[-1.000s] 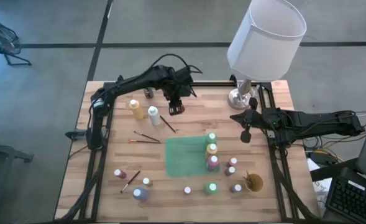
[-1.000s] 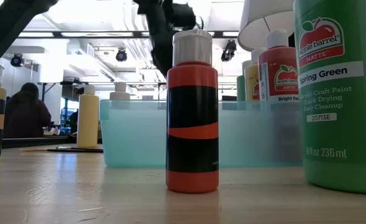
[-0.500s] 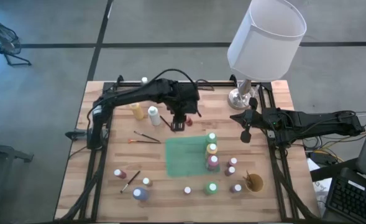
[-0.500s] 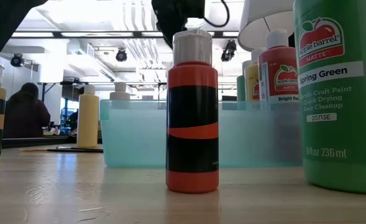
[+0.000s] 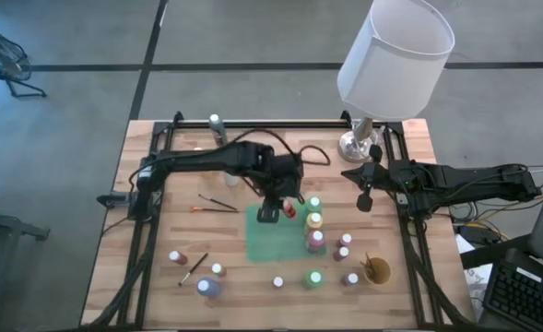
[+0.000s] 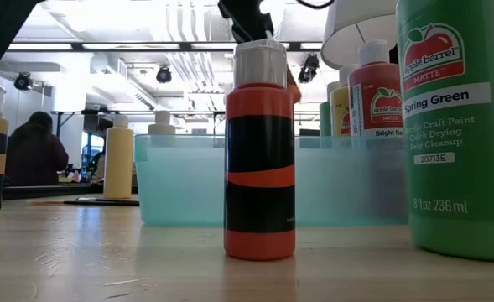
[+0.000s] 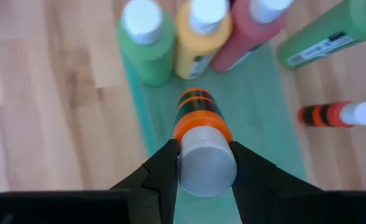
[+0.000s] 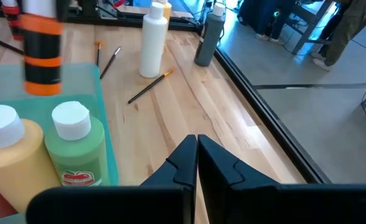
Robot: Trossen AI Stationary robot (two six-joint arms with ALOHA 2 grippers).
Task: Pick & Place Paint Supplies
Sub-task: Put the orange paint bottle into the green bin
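Observation:
My left gripper [image 7: 205, 171] is shut on a small orange bottle [image 7: 197, 114] with black bands and a pale cap. It hangs over the far edge of the see-through green bin [image 5: 273, 238]. The right wrist view shows the same bottle [image 8: 42, 55] in the air above the bin. A green bottle [image 7: 146, 43], a yellow bottle [image 7: 201, 32] and a red bottle [image 7: 250, 32] stand in a row on the bin's right side. Thin brushes [image 5: 218, 205] lie on the wood to the left. My right gripper [image 5: 366, 197] waits shut at the right, near the lamp foot. My left gripper pinches the bottle's pale cap [image 7: 206, 163] between its two fingers [image 7: 163, 169], one on each side. The fingers slant steeply down from above. The bottle hangs below them, base down, clear of the bin.
A lamp with a white shade [image 5: 395, 53] stands at the far right. A tan cup [image 5: 376, 270] sits at the near right. More small bottles [image 5: 206, 286] are scattered along the near side, and a large green bottle [image 6: 456, 126] and an orange bottle [image 6: 260, 159] stand closest to the low camera.
My left gripper has swung from the far left part of the table toward the near edge and a little right. It has carried the orange bottle in the air to the bin's far edge, and the wrist has rolled somewhat.

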